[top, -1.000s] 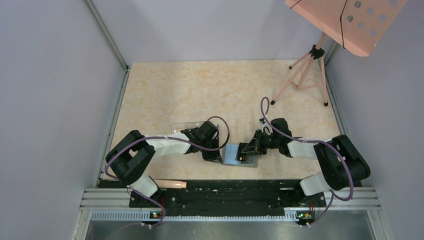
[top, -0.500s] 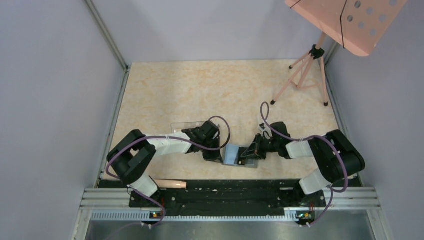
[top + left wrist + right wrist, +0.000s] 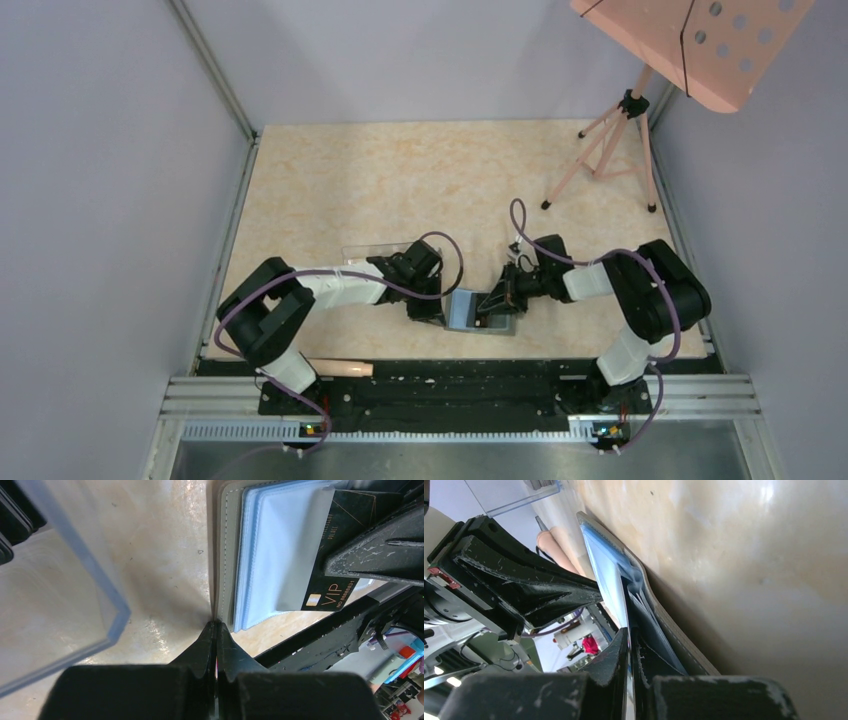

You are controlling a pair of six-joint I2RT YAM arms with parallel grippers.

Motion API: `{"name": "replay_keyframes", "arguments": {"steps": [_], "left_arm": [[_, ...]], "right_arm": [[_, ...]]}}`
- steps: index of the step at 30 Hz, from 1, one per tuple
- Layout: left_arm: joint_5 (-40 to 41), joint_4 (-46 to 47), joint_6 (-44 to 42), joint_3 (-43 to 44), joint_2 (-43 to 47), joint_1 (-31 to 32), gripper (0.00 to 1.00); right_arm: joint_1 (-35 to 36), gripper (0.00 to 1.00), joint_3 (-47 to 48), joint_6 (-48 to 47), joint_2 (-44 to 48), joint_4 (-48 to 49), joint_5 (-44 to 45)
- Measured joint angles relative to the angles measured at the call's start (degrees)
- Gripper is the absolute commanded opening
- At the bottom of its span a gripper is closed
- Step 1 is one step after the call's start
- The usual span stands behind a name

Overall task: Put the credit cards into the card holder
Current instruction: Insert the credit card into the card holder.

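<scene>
The card holder (image 3: 465, 310) lies open on the table near the front edge, its blue-gray inside (image 3: 270, 550) facing up. My left gripper (image 3: 432, 308) is shut on the gray left flap, and its fingertips (image 3: 216, 625) pinch that edge. A black credit card (image 3: 327, 594) marked VIP sits partly under a translucent pocket of the holder. My right gripper (image 3: 497, 302) comes in from the right and is shut on the card's far end. In the right wrist view its fingers (image 3: 629, 635) clamp the thin card edge-on against the holder (image 3: 664, 620).
A clear plastic box (image 3: 375, 252) stands just behind the left gripper, its corner (image 3: 55, 595) close to the fingers. A pink tripod (image 3: 600, 150) carrying a pink perforated board (image 3: 690, 40) stands at the back right. A wooden stick (image 3: 335, 368) lies along the front rail.
The right gripper has moved only slightly with the card over the card holder, and its arm has folded in. The left arm has held still.
</scene>
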State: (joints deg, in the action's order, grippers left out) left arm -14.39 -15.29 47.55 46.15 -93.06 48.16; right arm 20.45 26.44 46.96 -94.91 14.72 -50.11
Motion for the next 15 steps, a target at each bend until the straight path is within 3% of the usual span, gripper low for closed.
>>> {"name": "replay_keyframes", "arguments": {"steps": [6,15], "left_arm": [[-0.1,-0.9,-0.6,1.1,-0.8,0.3,0.00],[-0.1,-1.4,-0.9,1.5,-1.1,0.4,0.00]], "right_arm": [[0.3,0.09,5.4,-4.7,-3.8,-6.4,-1.6],[2.4,0.41,12.8,-12.1,-3.7,-20.9,1.6]]}}
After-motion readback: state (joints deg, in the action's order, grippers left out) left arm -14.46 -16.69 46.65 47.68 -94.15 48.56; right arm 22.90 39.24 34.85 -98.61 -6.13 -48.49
